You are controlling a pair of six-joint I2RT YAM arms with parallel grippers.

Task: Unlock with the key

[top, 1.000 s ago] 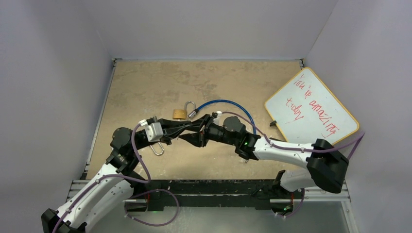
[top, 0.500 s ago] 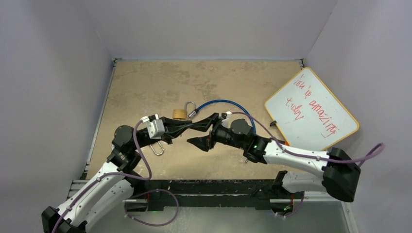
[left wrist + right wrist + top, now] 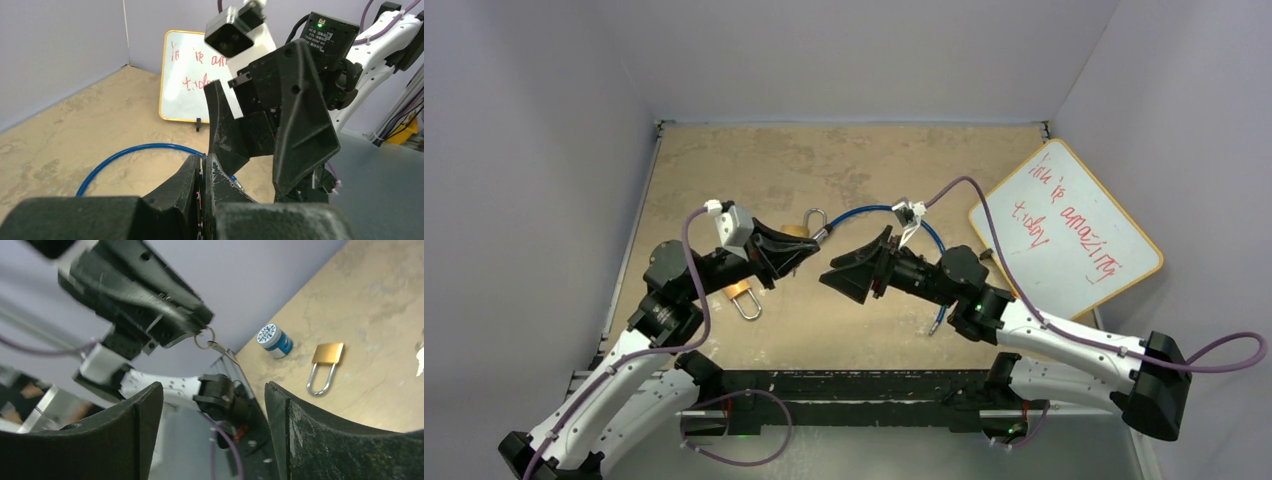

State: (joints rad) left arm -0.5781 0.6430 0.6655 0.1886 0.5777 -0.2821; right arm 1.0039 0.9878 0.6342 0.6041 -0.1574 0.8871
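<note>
**Key pinched, padlock down on the table**

A brass padlock [image 3: 742, 296] is seen lying flat on the table [image 3: 724, 170], under the left arm. The key [image 3: 220, 348] is dangled by its ring from the tightly closed left gripper [image 3: 809, 254]. The right gripper [image 3: 844, 270] is spread wide, nothing held.

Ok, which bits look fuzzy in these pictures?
Left wrist view: its own fingers up close are soft, whiteboard clearer. Right wrist view: the left arm's white camera box is smeary, key and padlock crisp. Top view: sharp throughout.
</note>
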